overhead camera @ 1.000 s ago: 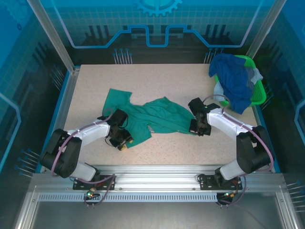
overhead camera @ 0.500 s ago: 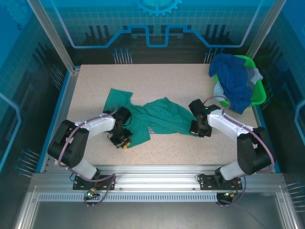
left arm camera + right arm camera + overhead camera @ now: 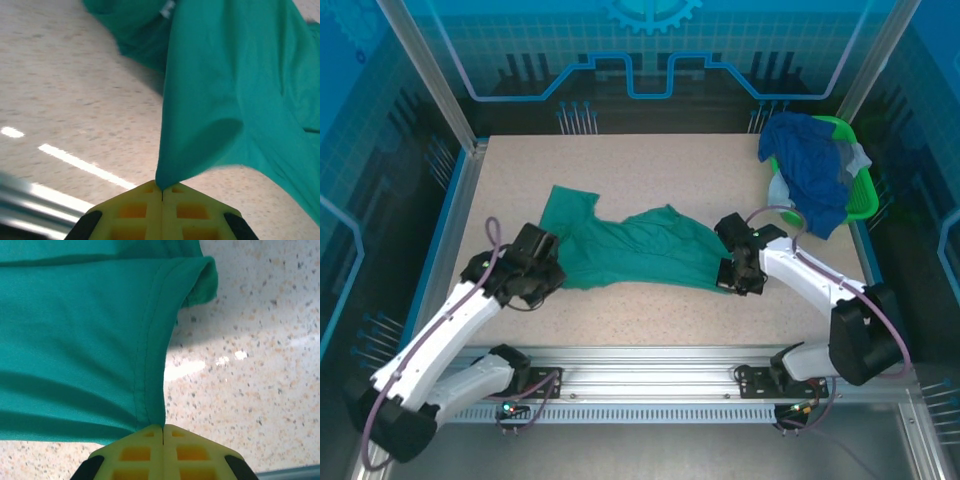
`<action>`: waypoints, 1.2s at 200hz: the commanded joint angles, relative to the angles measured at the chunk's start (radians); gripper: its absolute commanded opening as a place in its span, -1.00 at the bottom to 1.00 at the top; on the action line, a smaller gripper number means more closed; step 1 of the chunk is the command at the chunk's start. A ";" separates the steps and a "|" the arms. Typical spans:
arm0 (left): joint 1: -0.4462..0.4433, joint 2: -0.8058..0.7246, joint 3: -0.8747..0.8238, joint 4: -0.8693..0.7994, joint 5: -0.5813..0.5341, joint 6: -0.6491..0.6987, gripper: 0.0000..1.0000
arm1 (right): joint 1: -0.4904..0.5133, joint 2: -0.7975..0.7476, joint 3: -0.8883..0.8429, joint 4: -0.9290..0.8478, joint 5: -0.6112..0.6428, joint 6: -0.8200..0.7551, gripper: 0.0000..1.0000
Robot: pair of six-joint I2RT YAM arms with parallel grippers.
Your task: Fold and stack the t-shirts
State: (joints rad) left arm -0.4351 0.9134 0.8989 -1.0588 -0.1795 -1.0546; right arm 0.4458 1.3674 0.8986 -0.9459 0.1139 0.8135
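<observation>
**Operator:** Where do my grips stand?

**Spotter:** Your left gripper (image 3: 162, 189) is pinched together on a corner of the teal-green t-shirt (image 3: 640, 250), and the cloth rises straight out of the closed yellow jaws. The shirt lies rumpled across the middle of the table (image 3: 650, 160), stretched between your two arms. Your right gripper (image 3: 163, 427) is clamped on the stitched hem at the shirt's other end.

**Operator:** What could go wrong for me here?

**Spotter:** Both bites look thin, each taking just an edge of fabric. If you pull the arms apart too hard, or lift unevenly, I'd expect a corner to slip free and the shirt to drop in a heap. The wrinkled middle could also fold under as you spread it.

**Operator:** And the surroundings?

**Spotter:** You're working on a speckled beige tabletop. At its far right corner the green basket (image 3: 861, 195) holds the other t-shirts (image 3: 815, 175), with royal blue draped over its rim. Blue translucent walls (image 3: 380, 150) enclose you, and a metal rail (image 3: 650, 365) runs along the near edge.
</observation>
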 commanded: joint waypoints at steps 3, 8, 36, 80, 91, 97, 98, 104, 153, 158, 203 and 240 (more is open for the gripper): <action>-0.005 -0.054 -0.026 -0.161 -0.112 -0.040 -1.00 | 0.014 -0.001 -0.067 -0.071 -0.041 0.032 -0.99; -0.005 -0.060 -0.038 -0.146 -0.104 -0.040 -1.00 | 0.014 0.006 -0.079 -0.066 -0.044 0.037 -0.90; -0.005 -0.045 -0.075 -0.075 -0.043 -0.065 -1.00 | 0.010 0.014 -0.083 -0.060 -0.022 0.066 -0.33; -0.005 -0.047 -0.083 -0.055 -0.019 -0.054 -1.00 | 0.009 -0.040 -0.123 0.000 -0.100 0.168 -0.07; -0.005 -0.047 -0.086 -0.052 -0.009 -0.054 -1.00 | 0.024 -0.025 -0.134 0.022 -0.134 0.192 -0.07; -0.005 -0.049 -0.088 -0.050 -0.006 -0.052 -1.00 | 0.043 -0.020 -0.133 0.028 -0.141 0.203 -0.07; -0.005 -0.050 -0.088 -0.050 -0.006 -0.052 -1.00 | 0.046 -0.018 -0.133 0.029 -0.142 0.206 -0.07; -0.005 -0.049 -0.089 -0.049 -0.003 -0.052 -1.00 | 0.066 -0.011 -0.130 0.038 -0.146 0.212 -0.06; -0.005 -0.047 -0.101 -0.027 0.015 -0.042 -1.00 | 0.145 0.088 -0.118 0.095 -0.187 0.229 0.02; -0.005 -0.047 -0.103 -0.026 0.015 -0.041 -1.00 | 0.152 0.096 -0.117 0.101 -0.187 0.235 0.01; -0.005 -0.057 -0.112 -0.018 0.025 -0.029 -1.00 | 0.200 0.188 -0.123 0.164 -0.197 0.301 -0.09; -0.005 -0.055 -0.104 0.032 0.027 -0.007 -1.00 | 0.200 0.220 -0.119 0.224 -0.154 0.346 -0.72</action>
State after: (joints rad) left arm -0.4351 0.8684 0.7944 -1.0637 -0.1673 -1.0924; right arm 0.6300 1.5414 0.7853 -0.8200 -0.0593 1.0977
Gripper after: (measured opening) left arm 0.061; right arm 0.293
